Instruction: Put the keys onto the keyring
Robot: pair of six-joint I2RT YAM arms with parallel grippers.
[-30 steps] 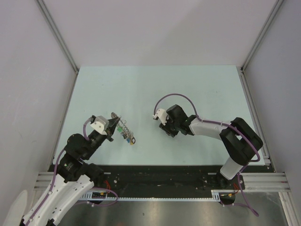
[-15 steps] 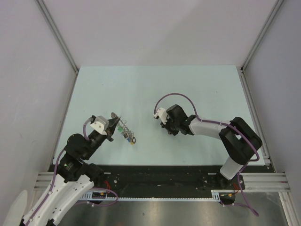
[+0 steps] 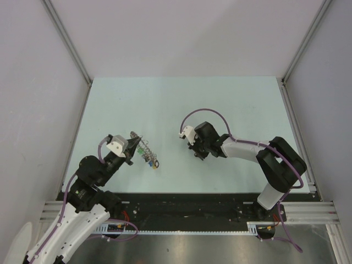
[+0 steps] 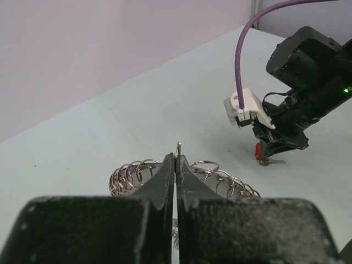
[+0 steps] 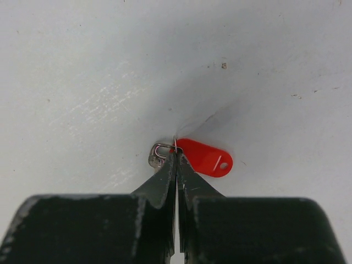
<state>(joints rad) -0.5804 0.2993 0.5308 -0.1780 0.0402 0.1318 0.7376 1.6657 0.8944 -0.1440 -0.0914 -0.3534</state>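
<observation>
Keyring (image 3: pixel 146 153): large grey metal ring fringed with small silver rings, keys and coloured tags. Location: left part of the pale green table (image 3: pixel 220 104), near its front edge. It is held on edge by the left gripper (image 4: pixel 176 163), whose fingers are pressed together on the grey wire. A short arc of the wire shows above the tips in the left wrist view.

Key with red oval tag (image 5: pixel 204 158): one item, small, silver. Location: middle of the table, well apart from the keyring, apparently lying on the surface. The right gripper (image 5: pixel 176 160) is closed over it, its tips pinching the little loop that joins key head and tag.

Progress: both holds appear made, one per arm. Not yet done: carrying the key across to the ring, finding the ring's opening, and threading the loop on. Judged early, with the fine part ahead.

Risk: the grip on the loop is thin and may slip on lifting.
</observation>
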